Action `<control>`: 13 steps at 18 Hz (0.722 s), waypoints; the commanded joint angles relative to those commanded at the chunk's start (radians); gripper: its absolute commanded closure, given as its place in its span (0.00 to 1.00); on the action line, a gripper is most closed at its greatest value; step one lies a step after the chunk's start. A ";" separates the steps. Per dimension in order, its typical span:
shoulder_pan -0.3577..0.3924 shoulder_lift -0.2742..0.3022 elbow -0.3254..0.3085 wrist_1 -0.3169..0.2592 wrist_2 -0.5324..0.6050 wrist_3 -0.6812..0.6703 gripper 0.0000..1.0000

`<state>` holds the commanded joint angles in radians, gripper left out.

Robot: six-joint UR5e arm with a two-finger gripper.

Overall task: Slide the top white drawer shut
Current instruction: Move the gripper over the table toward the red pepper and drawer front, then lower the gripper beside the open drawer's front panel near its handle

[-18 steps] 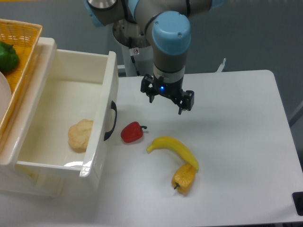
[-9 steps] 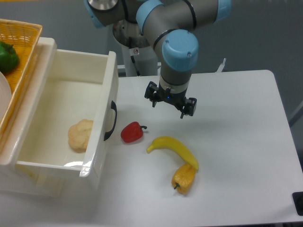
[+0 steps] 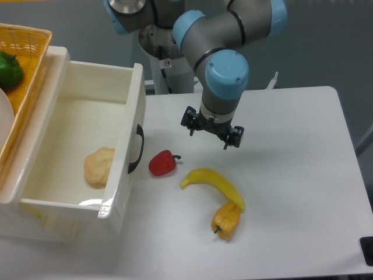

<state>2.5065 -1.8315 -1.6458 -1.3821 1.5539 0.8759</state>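
The top white drawer (image 3: 125, 146) stands pulled far out at the left, a deep cream-white box with a black curved handle (image 3: 137, 149) on its front panel. A pale cauliflower-like lump (image 3: 98, 165) lies inside it. My gripper (image 3: 211, 133) hangs over the table to the right of the drawer front, well apart from the handle, fingers spread and pointing down with nothing between them. It is open.
A red pepper (image 3: 162, 163) lies just right of the drawer front. A banana (image 3: 213, 184) and a yellow-orange pepper (image 3: 227, 220) lie nearer the front. A yellow wicker basket (image 3: 26, 70) with a green pepper (image 3: 9, 69) sits on top of the cabinet at the left.
The gripper has drifted a little to the right and slightly down over the table. The drawer and the vegetables have not moved.
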 joint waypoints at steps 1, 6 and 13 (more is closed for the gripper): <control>-0.002 -0.002 -0.005 0.000 -0.005 0.000 0.00; -0.008 -0.035 0.000 0.029 -0.035 -0.116 0.00; -0.026 -0.066 0.003 0.127 -0.183 -0.305 0.00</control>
<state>2.4805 -1.8975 -1.6429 -1.2548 1.3714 0.5706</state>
